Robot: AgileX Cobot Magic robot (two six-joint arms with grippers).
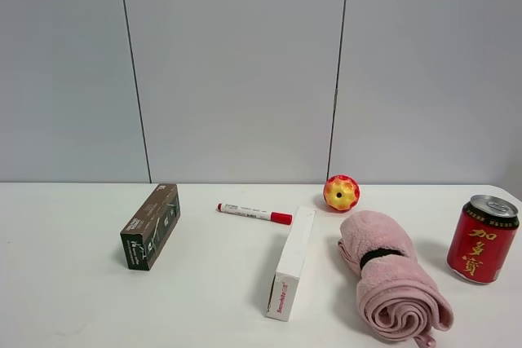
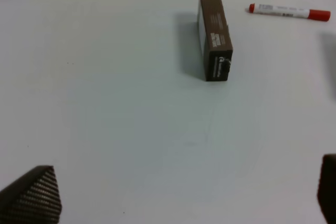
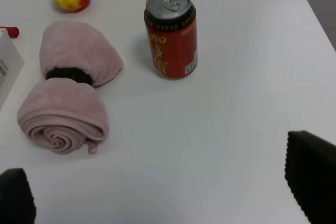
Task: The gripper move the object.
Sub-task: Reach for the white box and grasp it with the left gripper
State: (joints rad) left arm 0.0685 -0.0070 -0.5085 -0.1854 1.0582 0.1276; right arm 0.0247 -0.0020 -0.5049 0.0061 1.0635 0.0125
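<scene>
White box (image 1: 292, 262) stands on a long narrow side near the middle of the table (image 1: 65, 299), one end facing the camera and the other pointing back towards the wall. It is free of both arms; neither arm shows in the high view.

Left gripper (image 2: 181, 198): fingertips spread wide at the edges of its wrist view, nothing between them. Right gripper (image 3: 165, 192): likewise spread and empty. Only an edge of the white box appears in the right wrist view.

Hazards, as judged:
- Resting on a narrow face, the white box could tip onto its broad side if it is struck high or clamped off-centre.
- The red-capped marker (image 1: 254, 214) lies with its cap close to the far end of the box; whether they touch cannot be told. A push that way would probably roll the marker.
- The rolled pink towel (image 1: 391, 279) sits just beside the box on the right, leaving little room for a finger on that side. A snagged fold could drag along.
- The red can (image 3: 171, 33) stands upright near the right arm's likely path, so a careless sweep could topple it.
- The red-and-yellow ball (image 1: 341, 193) would roll if nudged.
- The dark box (image 1: 151, 226) is similar in shape, so a mistaken pick is possible.

Count: white box, one; dark box, one; marker, one; towel, one; can, one; ball, one; grippers, two.
</scene>
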